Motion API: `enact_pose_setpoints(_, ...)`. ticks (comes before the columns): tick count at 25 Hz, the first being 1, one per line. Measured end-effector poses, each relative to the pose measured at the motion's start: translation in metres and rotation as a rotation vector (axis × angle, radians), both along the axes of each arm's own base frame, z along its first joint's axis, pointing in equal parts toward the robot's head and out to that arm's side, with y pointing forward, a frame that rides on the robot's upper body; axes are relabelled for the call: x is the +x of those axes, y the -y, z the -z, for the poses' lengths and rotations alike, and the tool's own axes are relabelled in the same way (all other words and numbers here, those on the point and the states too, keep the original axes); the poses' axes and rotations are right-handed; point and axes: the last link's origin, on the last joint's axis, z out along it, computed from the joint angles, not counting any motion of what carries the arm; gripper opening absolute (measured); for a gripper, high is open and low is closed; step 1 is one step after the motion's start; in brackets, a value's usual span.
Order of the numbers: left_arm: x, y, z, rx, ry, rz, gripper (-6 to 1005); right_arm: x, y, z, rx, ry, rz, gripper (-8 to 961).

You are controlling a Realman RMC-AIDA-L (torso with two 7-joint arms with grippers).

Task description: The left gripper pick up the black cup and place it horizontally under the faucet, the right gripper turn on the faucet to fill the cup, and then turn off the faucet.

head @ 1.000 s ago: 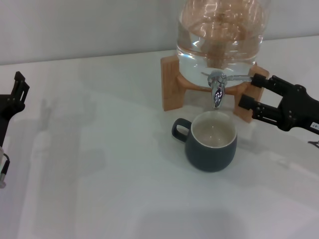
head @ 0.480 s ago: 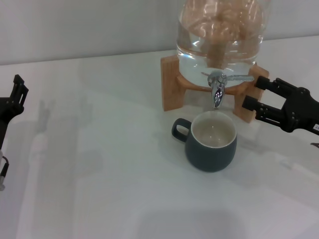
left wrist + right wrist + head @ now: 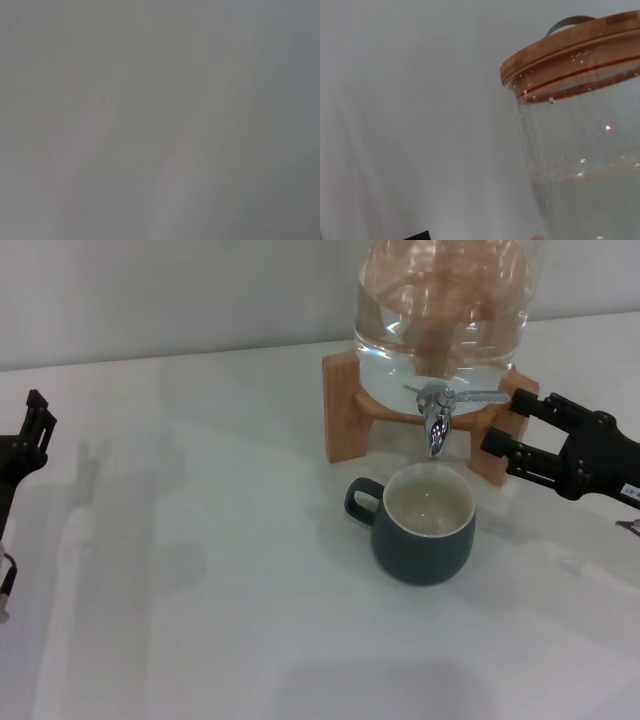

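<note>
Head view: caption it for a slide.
Black cup stands upright under the faucet while the open right gripper waits beside its lever; left gripper parked far left.

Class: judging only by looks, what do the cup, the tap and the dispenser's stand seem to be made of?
Black cup: probably glazed ceramic, with a smooth dark outside and cream inside. Faucet: polished metal, seemingly chrome, with mirror-like glints. Stand: wood, tan and matt, in flat-cut pieces.

The left hand (image 3: pixel 30 435) is cut off at nine o'clock. The dispenser (image 3: pixel 440 300) top is cropped at twelve. The left wrist view is featureless blur.
</note>
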Motion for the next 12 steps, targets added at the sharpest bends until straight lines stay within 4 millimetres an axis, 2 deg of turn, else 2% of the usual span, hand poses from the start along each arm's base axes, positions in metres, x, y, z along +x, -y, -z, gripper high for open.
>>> enact_pose_setpoints(12,-0.0011,0.0016,0.0004,0.001,0.001,-0.003,740,-0.007,-0.0053,0.0025,-0.005,0.009,-0.027,811)
